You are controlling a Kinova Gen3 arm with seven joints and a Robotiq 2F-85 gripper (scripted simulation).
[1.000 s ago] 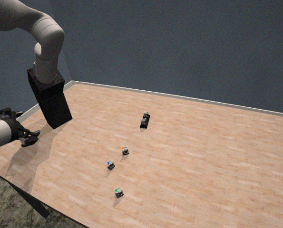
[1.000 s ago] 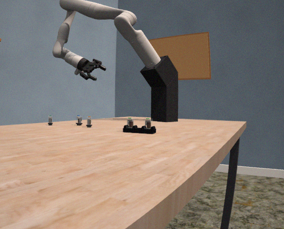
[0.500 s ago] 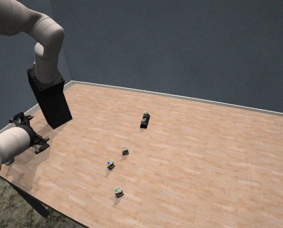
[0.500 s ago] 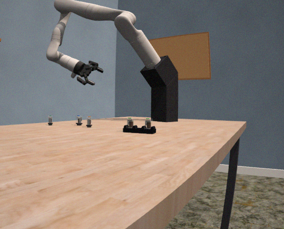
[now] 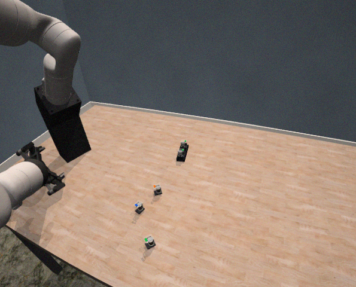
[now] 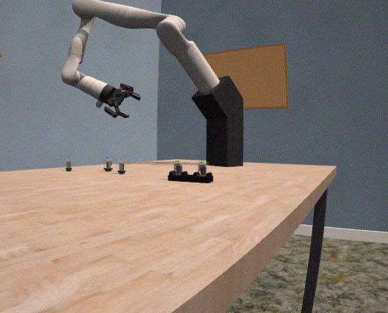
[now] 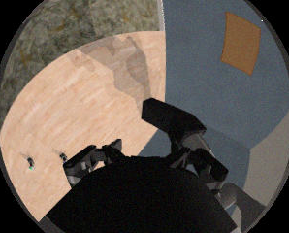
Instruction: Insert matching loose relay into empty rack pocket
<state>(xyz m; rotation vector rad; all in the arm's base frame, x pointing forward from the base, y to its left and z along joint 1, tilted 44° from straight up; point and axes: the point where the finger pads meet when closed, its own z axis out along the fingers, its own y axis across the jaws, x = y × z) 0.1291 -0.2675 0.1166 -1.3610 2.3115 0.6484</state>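
Note:
The black rack [image 5: 181, 158] [image 6: 190, 177] lies near the table's middle. It holds two relays with green buttons [image 5: 183, 143] [image 6: 177, 167], and in the exterior view its middle pocket looks empty. Three loose relays stand upright on the table: an orange-button one [image 5: 157, 189] [image 6: 121, 166], a blue-button one [image 5: 139, 207] [image 6: 107, 164], and a green-button one [image 5: 149, 242] [image 6: 68, 163] [image 7: 30, 163] nearest the front edge. My gripper [image 5: 52, 167] [image 6: 132, 107] is open and empty. It hangs high above the table's left side, far from all the relays.
The arm's black pedestal [image 5: 63, 130] [image 6: 222, 134] stands at the table's left back corner. The table edge [image 5: 32, 244] runs just below the gripper. An orange board [image 6: 254, 77] hangs on the wall.

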